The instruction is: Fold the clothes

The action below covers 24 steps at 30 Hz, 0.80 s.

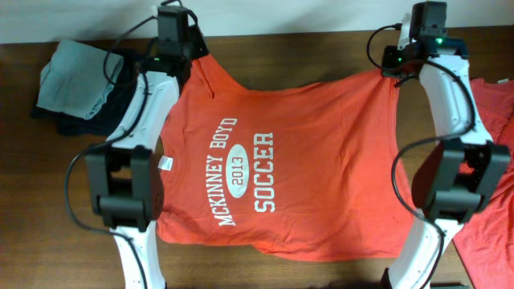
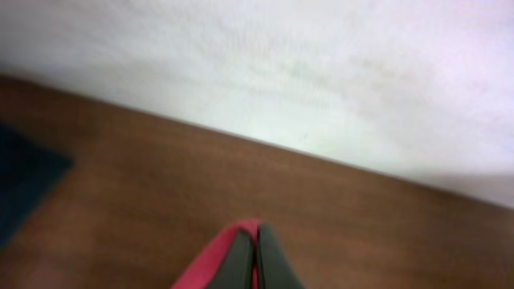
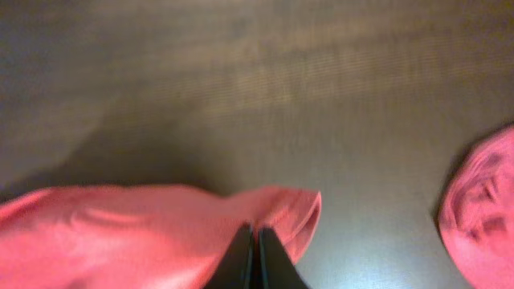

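Left arm (image 1: 140,108), right arm (image 1: 454,104) reach across table (image 1: 305,56); left gripper (image 2: 255,261), right gripper (image 3: 255,257) clamped on T-shirt (image 1: 321,160).

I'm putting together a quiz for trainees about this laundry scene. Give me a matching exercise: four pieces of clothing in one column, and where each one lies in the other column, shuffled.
1. printed T-shirt
2. grey-green garment
3. navy garment
4. second red shirt

A. far right, partly out of view
B. spread out in the middle
C. top of the pile at the far left
D. bottom of that pile

Pairs: 1-B, 2-C, 3-D, 4-A
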{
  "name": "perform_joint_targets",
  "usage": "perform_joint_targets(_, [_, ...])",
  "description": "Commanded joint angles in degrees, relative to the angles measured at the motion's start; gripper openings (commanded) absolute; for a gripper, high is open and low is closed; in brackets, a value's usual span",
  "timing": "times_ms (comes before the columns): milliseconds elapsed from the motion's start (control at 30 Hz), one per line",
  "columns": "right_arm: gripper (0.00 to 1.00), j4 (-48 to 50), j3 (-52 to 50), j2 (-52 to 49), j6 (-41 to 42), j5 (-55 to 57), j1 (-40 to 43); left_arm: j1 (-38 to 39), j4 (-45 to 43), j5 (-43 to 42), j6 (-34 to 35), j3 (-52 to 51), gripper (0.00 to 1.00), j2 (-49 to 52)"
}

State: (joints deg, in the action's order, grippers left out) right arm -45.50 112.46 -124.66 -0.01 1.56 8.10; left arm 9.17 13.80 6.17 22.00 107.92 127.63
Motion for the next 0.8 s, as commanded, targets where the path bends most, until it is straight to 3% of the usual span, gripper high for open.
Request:
perform_joint_targets(0, [0.04,3.96,0.24,-4.13,-1.53,1.05,0.90,-0.35,-3.96,-1.03,-1.53,0.04,0.00,3.80])
perform_joint_targets(233, [0.04,13.92,0.24,-8.85,-1.68,1.09,2.10,-0.35,-12.50,-1.01,-1.57,0.04,0.01,8.59])
perform_joint_targets(267, [0.08,14.93,0.24,-9.05,-1.68,1.11,2.21,-0.37,-13.42,-0.98,-1.64,0.07,0.04,9.03])
perform_joint_targets(400, [0.46,19.17,0.24,-9.11,-1.70,1.09,2.58,-0.63,-18.49,-0.87,-3.82,0.09,0.67,9.44])
perform_joint_targets(467, [0.77,21.35,0.26,-9.09,-1.70,1.09,2.84,-1.07,-20.11,-1.03,-5.49,1.07,0.99,9.29])
perform_joint_targets(600, [0.81,21.64,0.72,-7.74,-4.31,1.05,3.34,-2.45,-14.03,-1.55,-7.13,7.48,0.99,8.66])
perform_joint_targets(733, [0.81,17.75,0.92,-3.87,-4.28,-1.97,3.34,-3.72,1.14,-8.63,-7.13,16.24,0.99,7.85])
perform_joint_targets(767, [0.79,16.68,0.92,-3.04,-4.28,-3.65,3.32,-3.80,4.31,-9.75,-7.13,17.73,0.92,7.78])
